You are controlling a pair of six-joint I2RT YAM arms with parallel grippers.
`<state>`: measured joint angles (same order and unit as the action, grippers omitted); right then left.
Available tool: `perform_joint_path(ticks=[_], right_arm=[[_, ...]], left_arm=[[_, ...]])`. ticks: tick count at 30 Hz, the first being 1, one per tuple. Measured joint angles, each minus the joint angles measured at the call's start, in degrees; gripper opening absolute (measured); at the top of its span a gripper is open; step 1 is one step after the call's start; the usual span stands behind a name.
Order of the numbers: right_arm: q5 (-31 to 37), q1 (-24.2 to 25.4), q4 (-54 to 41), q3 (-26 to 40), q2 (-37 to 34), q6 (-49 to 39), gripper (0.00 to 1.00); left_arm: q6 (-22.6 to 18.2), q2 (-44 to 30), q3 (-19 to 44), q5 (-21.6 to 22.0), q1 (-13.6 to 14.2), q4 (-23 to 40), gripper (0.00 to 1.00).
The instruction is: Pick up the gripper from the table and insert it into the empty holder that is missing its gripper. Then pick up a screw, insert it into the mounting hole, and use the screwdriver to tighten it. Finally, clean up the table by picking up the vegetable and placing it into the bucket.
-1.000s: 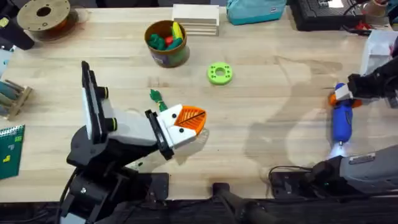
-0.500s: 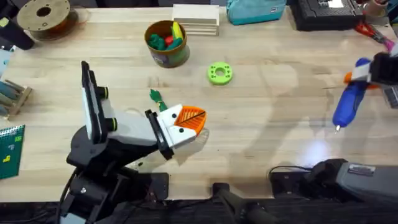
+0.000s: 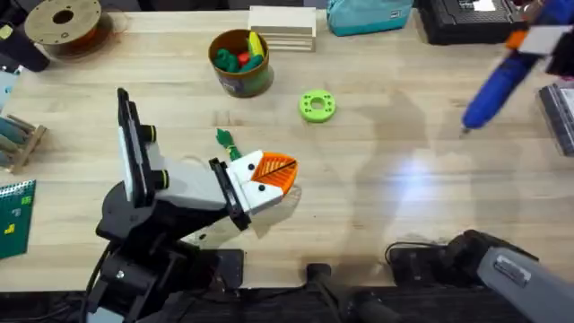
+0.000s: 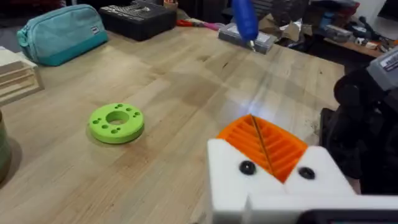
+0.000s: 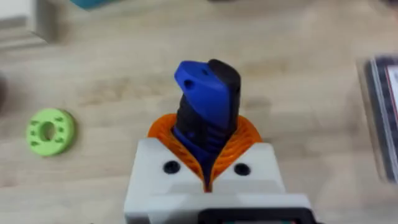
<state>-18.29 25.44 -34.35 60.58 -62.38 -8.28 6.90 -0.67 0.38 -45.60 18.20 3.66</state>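
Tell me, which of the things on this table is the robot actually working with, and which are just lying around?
Part of the job:
- blue screwdriver, held by the right gripper
- dark green toy vegetable
- bucket
- left gripper, held above the table

Just lying about:
- green ring
- teal pouch
- filament spool
- stacked wooden boards

No legible text, numbers or brand marks found. The teal pouch [image 4: 60,34] near the tabletop's far edge carries a small white label [image 4: 94,30], its lettering too small to read. The green card [image 3: 15,218] at the tabletop's left edge shows yellow marks, not readable.
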Motion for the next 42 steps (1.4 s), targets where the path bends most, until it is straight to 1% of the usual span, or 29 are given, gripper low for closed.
perform_joint_path(ticks=[5,6,8,9,13,17,18,29,36,42], right_arm=[[-1.84,-8.27,16.85,-10.74,9.07,9.21,0.030],[-2.37,-13.99,27.15,-17.46,12.98,15.42,0.030],[-2.42,-18.89,34.05,-21.25,14.38,18.44,0.030],[-2.65,-27.04,41.14,-24.03,14.57,21.18,0.030],[-3.31,-36.96,49.05,-24.55,13.56,22.89,0.030],[-3.71,-44.68,56.79,-24.55,11.68,23.53,0.030],[-4.08,-49.91,63.36,-24.55,9.65,23.73,0.030],[-4.10,-59.48,74.47,-24.55,8.85,23.77,0.030],[-4.10,-64.85,75.79,-24.55,8.44,23.77,0.030],[-4.10,-67.45,76.37,-24.55,5.77,23.77,0.030]], left_arm=[[-0.02,0.00,0.00,0.00,0.00,0.00,0.009],[0.00,0.00,0.00,0.00,0.00,0.00,0.009],[-0.01,0.00,0.00,0.00,0.00,0.00,0.009],[-0.01,-0.01,0.00,0.00,0.00,-0.01,0.009],[-0.02,0.00,0.00,0.00,0.00,-0.01,0.009],[-0.02,0.00,0.00,0.02,0.00,0.00,0.009],[-0.02,0.00,0.00,0.02,0.00,0.00,0.009],[-0.01,-0.01,0.00,0.17,0.00,-0.01,0.009],[-0.02,0.00,0.00,0.17,0.00,-0.01,0.009],[-0.02,0.00,0.00,0.17,0.00,-0.01,0.009]])
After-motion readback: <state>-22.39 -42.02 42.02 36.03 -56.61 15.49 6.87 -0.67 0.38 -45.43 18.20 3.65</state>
